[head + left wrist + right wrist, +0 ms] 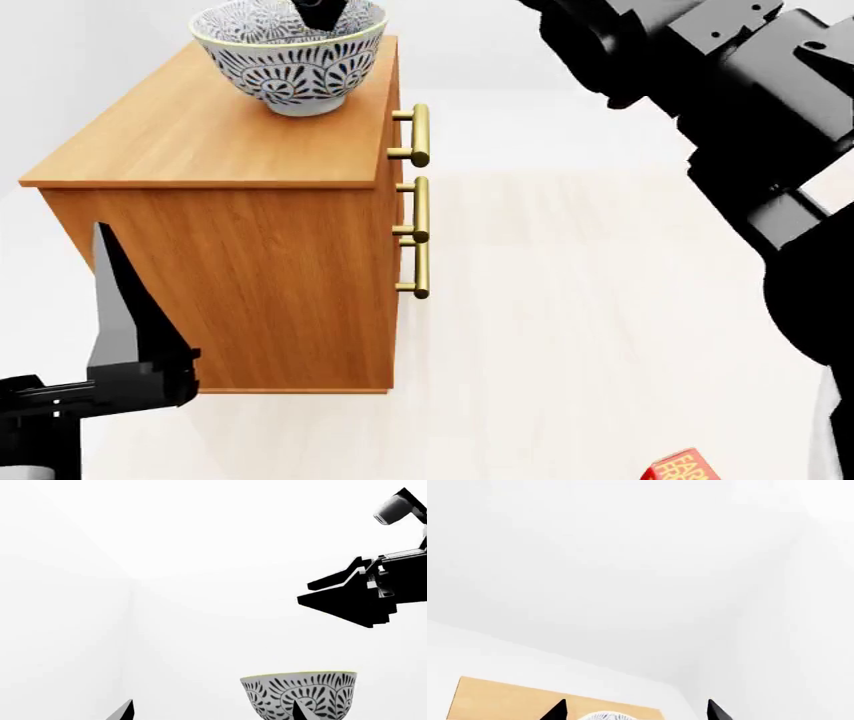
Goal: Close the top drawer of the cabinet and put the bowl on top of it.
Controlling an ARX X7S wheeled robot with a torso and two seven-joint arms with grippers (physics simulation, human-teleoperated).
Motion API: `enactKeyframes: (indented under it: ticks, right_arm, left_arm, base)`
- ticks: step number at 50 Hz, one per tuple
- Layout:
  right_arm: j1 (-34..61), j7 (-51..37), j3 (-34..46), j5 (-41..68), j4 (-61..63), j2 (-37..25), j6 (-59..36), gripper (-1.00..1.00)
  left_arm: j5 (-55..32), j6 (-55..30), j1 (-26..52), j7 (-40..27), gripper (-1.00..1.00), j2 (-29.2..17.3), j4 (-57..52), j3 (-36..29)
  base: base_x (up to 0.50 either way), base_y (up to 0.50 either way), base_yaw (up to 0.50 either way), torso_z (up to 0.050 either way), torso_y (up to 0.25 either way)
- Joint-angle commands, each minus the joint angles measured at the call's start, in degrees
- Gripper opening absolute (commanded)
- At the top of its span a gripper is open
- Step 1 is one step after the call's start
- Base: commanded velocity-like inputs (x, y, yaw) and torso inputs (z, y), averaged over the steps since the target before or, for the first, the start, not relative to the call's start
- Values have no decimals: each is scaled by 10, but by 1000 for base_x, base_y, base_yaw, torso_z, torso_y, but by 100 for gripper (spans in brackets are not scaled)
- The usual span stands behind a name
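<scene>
The cabinet (227,230) stands at the left of the head view, its three brass handles in line. Its top drawer (398,135) sits flush with the front. On the cabinet's top, near the front edge, rests the blue-patterned white bowl (291,62), upright. My right gripper (320,12) hovers just above the bowl, open and holding nothing; the right wrist view shows the bowl's rim (604,716) and the cabinet top (494,700) below its spread fingertips. My left gripper (127,300) stands open beside the cabinet's side panel, looking at the bowl (300,695) and the right gripper (360,595).
A red box (681,468) lies on the pale floor at the bottom right of the head view. My right arm (747,120) fills the upper right. White walls surround the cabinet.
</scene>
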State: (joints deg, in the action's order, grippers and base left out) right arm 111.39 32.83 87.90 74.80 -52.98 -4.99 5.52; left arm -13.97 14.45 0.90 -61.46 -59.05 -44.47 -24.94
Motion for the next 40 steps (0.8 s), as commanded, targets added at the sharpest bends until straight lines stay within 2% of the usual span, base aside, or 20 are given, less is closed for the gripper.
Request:
enactKeyframes:
  ticks: [1,3,6,8,12,18,26,40]
  right_arm:
    - [20,-200,14,-16,275,-173,10,100]
    - [24,-229,14,-18,319,-203,7,100]
    - [34,-329,15,-27,445,-282,-6,100]
    - [36,-350,15,-30,469,-296,-10,100]
    - [53,-433,9,-46,593,-370,-16,100]
    - [55,-507,-11,-58,686,-431,3,100]
    - [78,-591,-38,-72,781,-490,6,100]
    - [91,-672,-72,-69,846,-552,13,100]
  left_arm:
    - [2,-1,-2,0,100,0,-4,2]
    - [2,-4,-2,0,100,-1,-7,3]
    - [2,-5,-1,0,100,1,-8,2]
    - [4,-6,-1,1,100,2,-8,1]
    - [7,-4,-6,-2,100,-1,-10,5]
    - [10,-4,-9,-3,100,-2,-14,6]
    - [9,-1,-13,-5,100,-6,-17,13]
    - [13,7,-26,-14,100,-22,-35,31]
  base:
    - [0,0,0,0,0]
    - [0,0,0,0,0]
    - [0,0,0,0,0]
    - [0,0,0,0,0]
    - [0,0,0,0,0]
    - [0,0,0,0,0]
    - [0,0,0,0,0]
    - [0,0,0,0,0]
